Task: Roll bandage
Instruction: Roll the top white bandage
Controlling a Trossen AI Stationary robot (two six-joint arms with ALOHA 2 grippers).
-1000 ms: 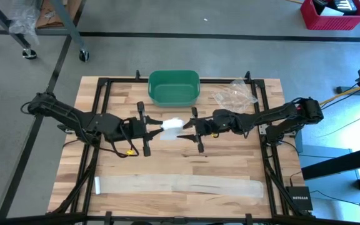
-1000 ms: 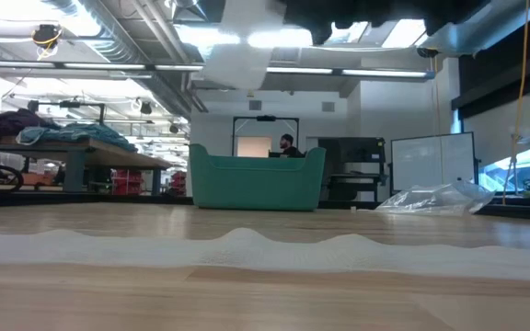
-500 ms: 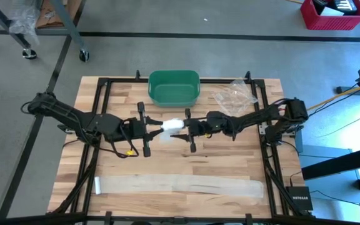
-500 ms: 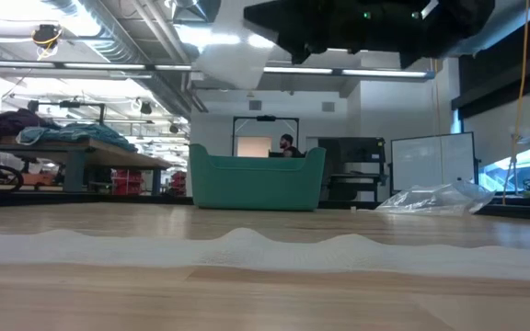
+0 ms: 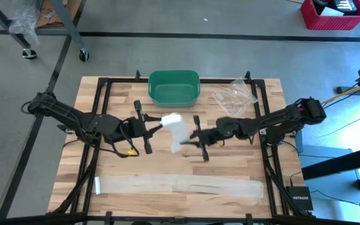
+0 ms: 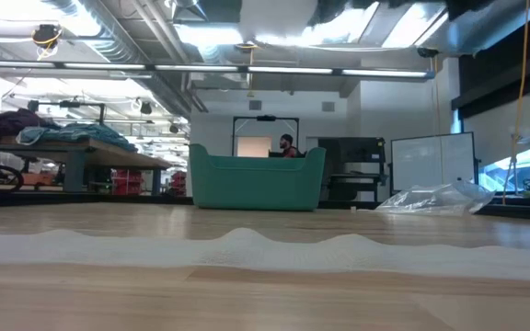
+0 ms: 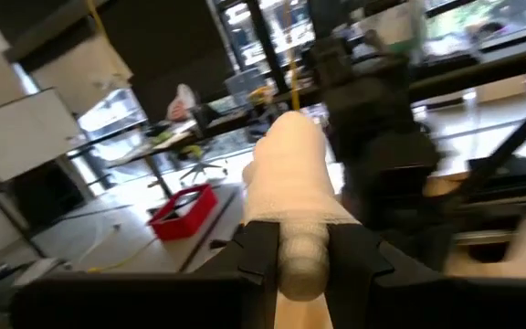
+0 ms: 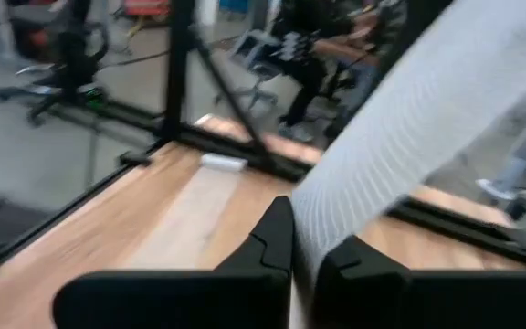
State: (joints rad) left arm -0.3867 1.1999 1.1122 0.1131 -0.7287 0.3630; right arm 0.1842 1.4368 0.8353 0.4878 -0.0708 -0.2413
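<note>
overhead, table-level, two wrist cameras, blurry

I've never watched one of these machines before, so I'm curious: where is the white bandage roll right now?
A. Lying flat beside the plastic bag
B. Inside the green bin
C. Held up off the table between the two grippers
C: the left gripper clamps the bandage roll above the table, and the right gripper pinches its loose tail.

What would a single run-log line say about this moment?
task: roll bandage | left gripper: shut on bandage roll | right gripper: shut on bandage tail | second bandage strip: flat on table
</note>
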